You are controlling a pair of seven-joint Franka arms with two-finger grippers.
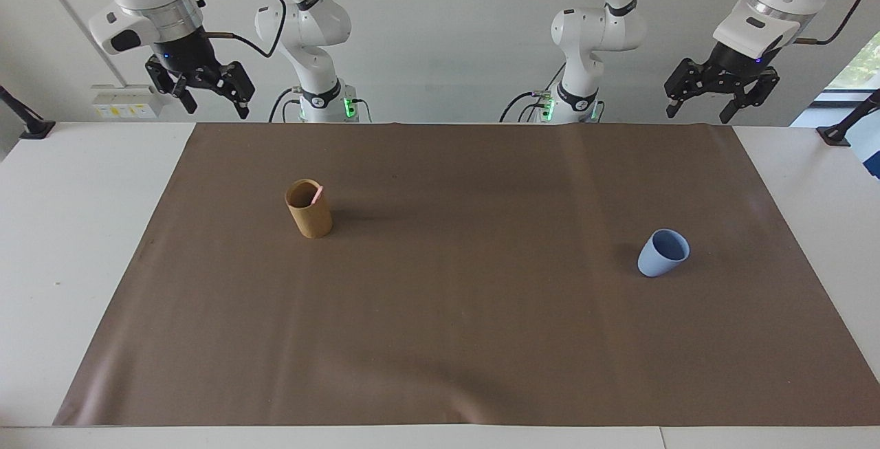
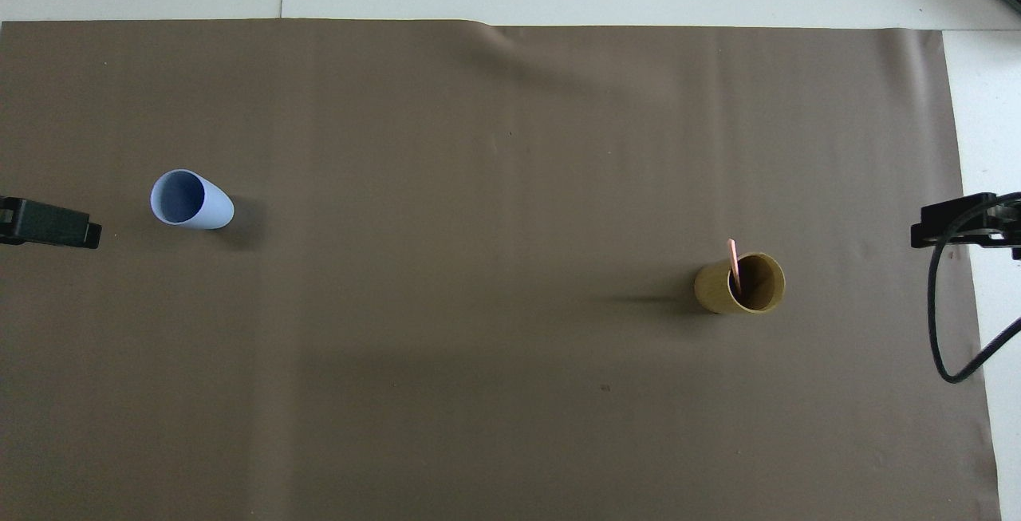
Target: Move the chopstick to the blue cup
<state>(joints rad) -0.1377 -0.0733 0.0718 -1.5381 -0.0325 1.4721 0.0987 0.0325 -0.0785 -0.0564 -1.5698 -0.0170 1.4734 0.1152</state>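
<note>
both franka arms hang raised at the robots' end of the worktop, each elbow folded high and its wrist angled downward. the right pincer (image 1: 203,95) is in the air above the worktop's edge at the right arm's end, black fingers spread apart and holding nothing. the left pincer (image 1: 722,96) hangs in mirrored pose at the left arm's end, its fingers likewise spread and empty. from overhead only dark tips show at the side edges: the left pincer (image 2: 48,223) and the right pincer (image 2: 961,219), a black cable looping below the latter
</note>
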